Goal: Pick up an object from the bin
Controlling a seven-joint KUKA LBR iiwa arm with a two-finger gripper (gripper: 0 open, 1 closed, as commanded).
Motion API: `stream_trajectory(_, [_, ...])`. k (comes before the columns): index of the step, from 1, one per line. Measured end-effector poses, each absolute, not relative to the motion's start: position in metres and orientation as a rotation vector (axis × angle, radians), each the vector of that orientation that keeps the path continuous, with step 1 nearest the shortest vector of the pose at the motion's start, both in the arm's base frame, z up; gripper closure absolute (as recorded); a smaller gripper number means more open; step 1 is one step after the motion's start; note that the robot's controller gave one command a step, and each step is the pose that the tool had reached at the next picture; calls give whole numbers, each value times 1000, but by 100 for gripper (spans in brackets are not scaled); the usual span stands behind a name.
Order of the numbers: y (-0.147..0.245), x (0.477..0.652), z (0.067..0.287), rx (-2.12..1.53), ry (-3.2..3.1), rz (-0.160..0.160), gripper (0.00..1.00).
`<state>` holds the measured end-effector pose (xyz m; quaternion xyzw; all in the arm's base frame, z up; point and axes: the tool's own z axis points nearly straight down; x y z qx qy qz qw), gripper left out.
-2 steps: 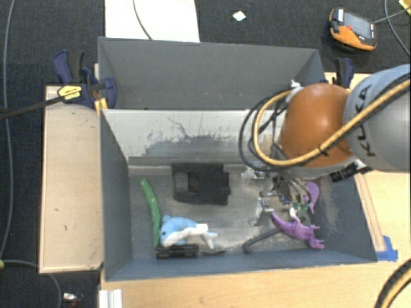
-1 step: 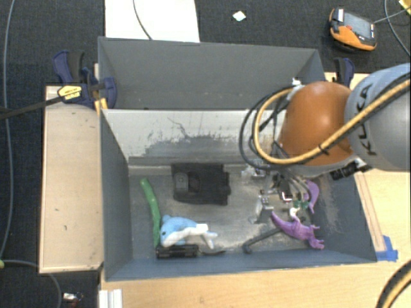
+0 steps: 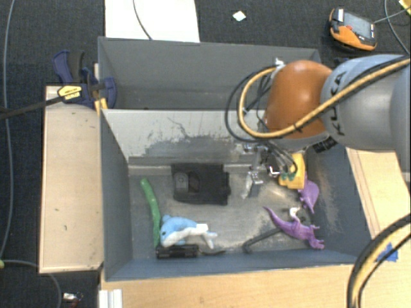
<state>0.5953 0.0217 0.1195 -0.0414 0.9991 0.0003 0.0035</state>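
My gripper [image 3: 253, 179] hangs below the orange wrist cover, near the middle of the bin toward the back right. It is just right of a black boxy object [image 3: 200, 183] lying on the bin floor. A yellow object [image 3: 293, 173] sits close to its right, partly hidden by the wrist. Nothing shows in the gripper's grasp. Lower right of it lies a purple toy dinosaur [image 3: 298, 226], with another purple piece [image 3: 311, 195] just above that.
A green stick [image 3: 152, 207] lies along the left wall. A blue and white toy [image 3: 183, 231] and a black bar [image 3: 177, 252] lie at the front left. A dark thin tool [image 3: 262, 239] lies at the front, beside the dinosaur. The arm covers the bin's back right.
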Motion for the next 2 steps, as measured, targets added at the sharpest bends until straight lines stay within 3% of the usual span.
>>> stream_trajectory(1, [36,592,138,-153,3124,3,0])
stream_trajectory(2, [27,495,86,-308,3116,3,0])
